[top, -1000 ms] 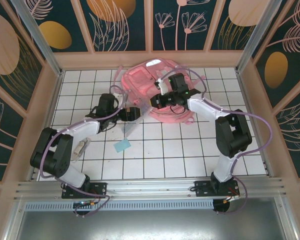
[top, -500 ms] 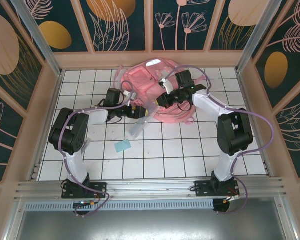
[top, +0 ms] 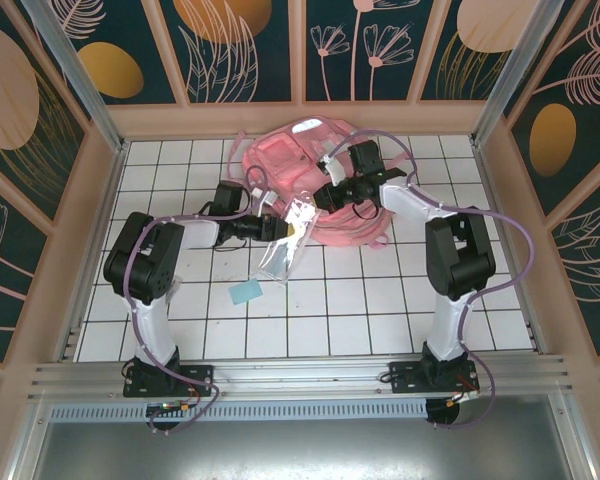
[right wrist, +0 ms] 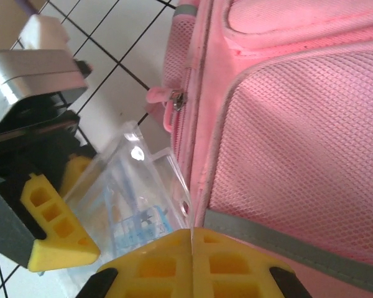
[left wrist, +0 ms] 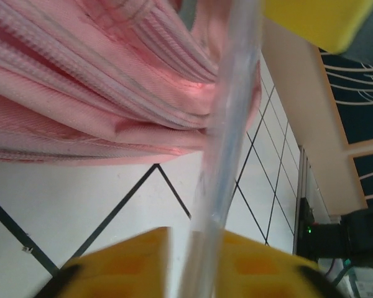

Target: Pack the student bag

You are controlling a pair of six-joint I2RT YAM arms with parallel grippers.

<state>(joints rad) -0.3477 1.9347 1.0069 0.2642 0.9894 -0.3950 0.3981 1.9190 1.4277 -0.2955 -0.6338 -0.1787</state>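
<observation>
Lying toward 12 o'clock on the tiled table [top: 380,300], the student bag [top: 290,160] is resting flat. The left gripper [top: 277,228] is sitting at the bag's 7 o'clock edge, its yellow fingers clamping a clear pouch [top: 280,255] that is hanging toward 6 o'clock and touching the pink fabric. The right gripper [top: 325,197], reaching in from 3 o'clock, is closing tight near the bag's middle and appears to be pinching the pouch's upper edge there. A small blue card [top: 245,292] is lying at 7 o'clock of the pouch.
</observation>
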